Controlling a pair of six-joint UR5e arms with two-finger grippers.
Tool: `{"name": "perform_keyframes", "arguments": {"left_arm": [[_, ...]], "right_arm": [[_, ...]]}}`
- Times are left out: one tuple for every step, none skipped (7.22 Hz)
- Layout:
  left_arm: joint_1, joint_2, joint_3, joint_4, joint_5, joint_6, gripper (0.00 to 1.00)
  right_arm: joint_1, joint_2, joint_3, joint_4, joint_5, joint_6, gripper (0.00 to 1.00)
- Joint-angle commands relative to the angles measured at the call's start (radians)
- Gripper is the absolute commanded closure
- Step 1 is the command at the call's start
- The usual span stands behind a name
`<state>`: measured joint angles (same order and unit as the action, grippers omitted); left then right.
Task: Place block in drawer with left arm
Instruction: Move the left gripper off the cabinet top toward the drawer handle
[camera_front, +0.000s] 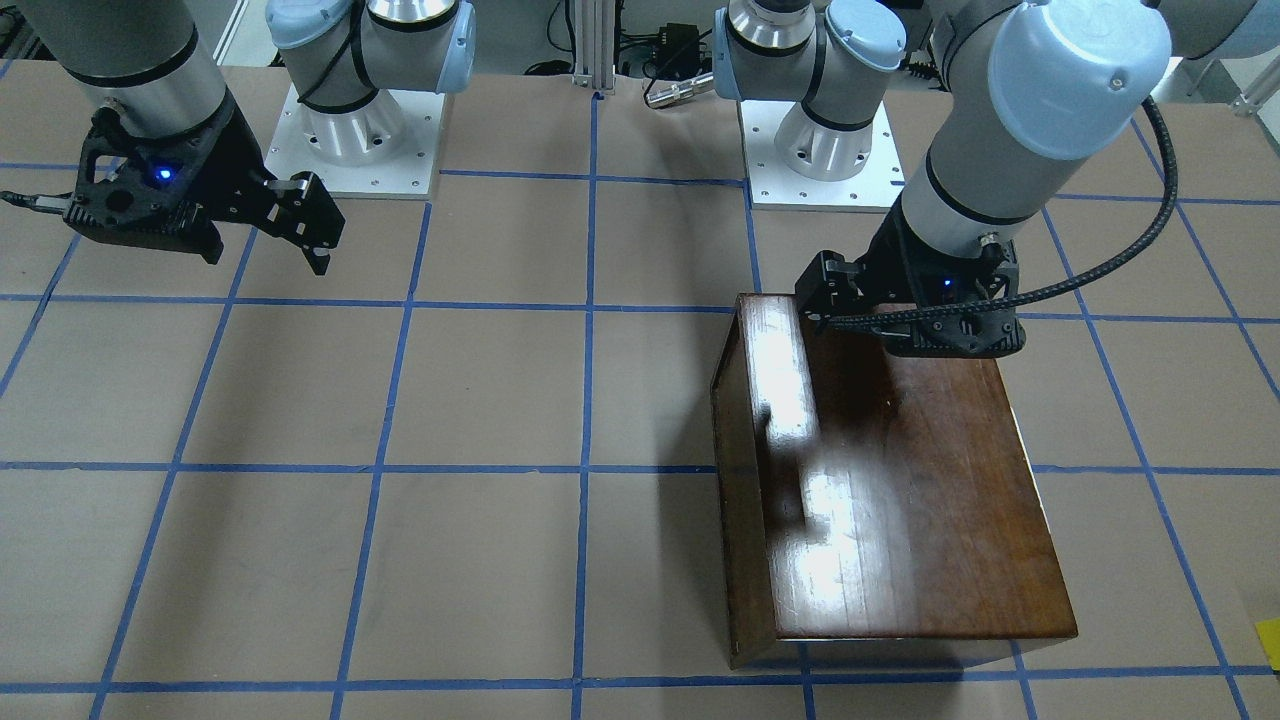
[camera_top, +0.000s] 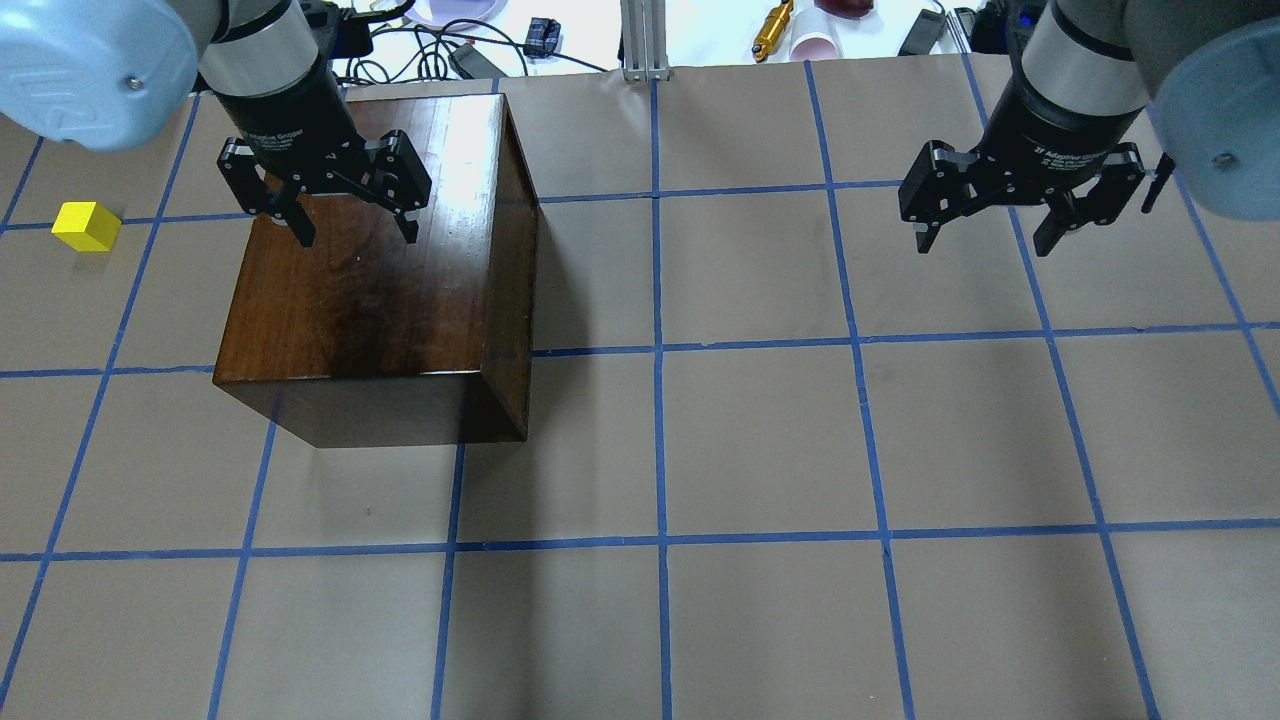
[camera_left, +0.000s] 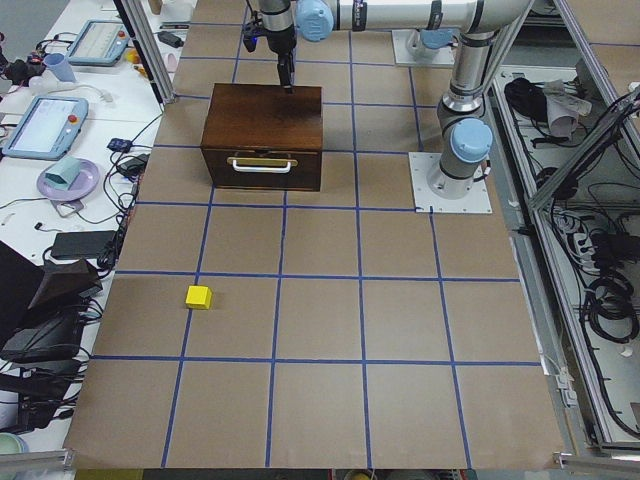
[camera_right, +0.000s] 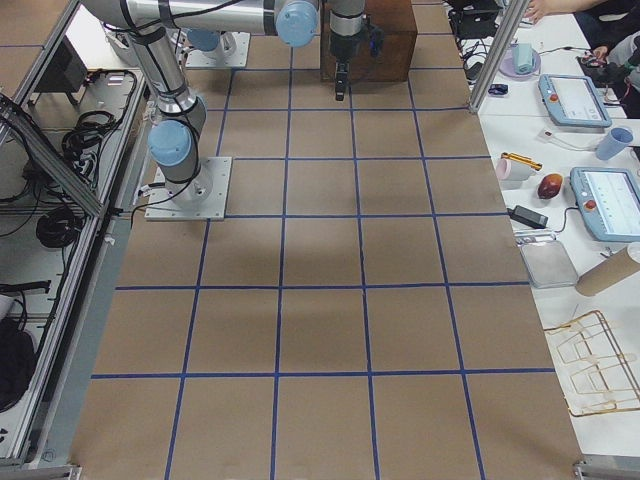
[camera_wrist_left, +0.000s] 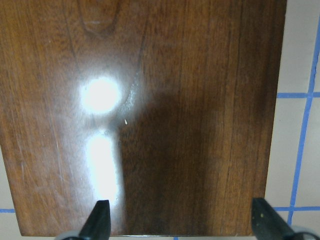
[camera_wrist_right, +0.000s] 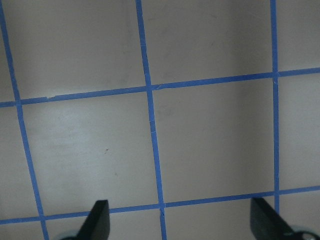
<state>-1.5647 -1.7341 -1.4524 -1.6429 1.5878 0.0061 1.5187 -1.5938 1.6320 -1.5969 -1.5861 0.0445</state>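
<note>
The yellow block (camera_top: 86, 225) lies on the table left of the dark-brown cabinet (camera_top: 380, 290), apart from it; it also shows in the exterior left view (camera_left: 198, 297) and at the front view's right edge (camera_front: 1268, 643). The drawer (camera_left: 262, 165) is shut, and its front with the metal pull shows only in the exterior left view. My left gripper (camera_top: 357, 237) hangs open and empty just above the far part of the cabinet's top (camera_wrist_left: 190, 100). My right gripper (camera_top: 985, 245) is open and empty above bare table at the far right.
Blue tape lines grid the brown table (camera_top: 760, 450). The arm bases (camera_front: 350, 130) stand on white plates at the robot's side. Cables and small items (camera_top: 775, 25) lie beyond the far edge.
</note>
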Motion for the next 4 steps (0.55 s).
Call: {"name": "perform_keyframes", "arguments": {"left_arm": [[0.000, 0.001, 0.003, 0.000, 0.000, 0.000, 0.00], [0.002, 0.002, 0.006, 0.000, 0.000, -0.001, 0.00], [0.002, 0.002, 0.007, 0.000, 0.000, -0.005, 0.00], [0.002, 0.002, 0.007, 0.000, 0.001, 0.002, 0.00]], "right_arm": [[0.000, 0.000, -0.001, 0.000, 0.000, 0.000, 0.00], [0.000, 0.000, -0.001, 0.000, 0.000, 0.000, 0.00], [0.000, 0.000, -0.001, 0.000, 0.000, 0.000, 0.00], [0.000, 0.000, -0.001, 0.000, 0.000, 0.000, 0.00]]}}
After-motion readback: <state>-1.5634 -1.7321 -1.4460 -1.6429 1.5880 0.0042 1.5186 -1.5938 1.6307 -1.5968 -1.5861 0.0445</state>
